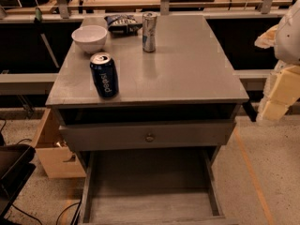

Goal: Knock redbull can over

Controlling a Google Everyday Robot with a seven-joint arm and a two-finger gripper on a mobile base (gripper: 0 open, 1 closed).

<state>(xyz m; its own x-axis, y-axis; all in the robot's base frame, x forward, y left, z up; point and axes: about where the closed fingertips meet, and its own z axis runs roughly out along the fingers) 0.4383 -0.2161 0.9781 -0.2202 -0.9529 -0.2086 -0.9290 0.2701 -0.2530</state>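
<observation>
The redbull can (149, 32) is stood upright at the far middle of the counter (187, 74), well apart from the tool (280, 95) parked off the right edge, so it's left and farther. Tool's state can't be told, tbh.

Single high view, facing the table (187, 74).
It looked down from the front, fairly near; the gripper (275, 102) hung at the right edge, beside the table.
</observation>
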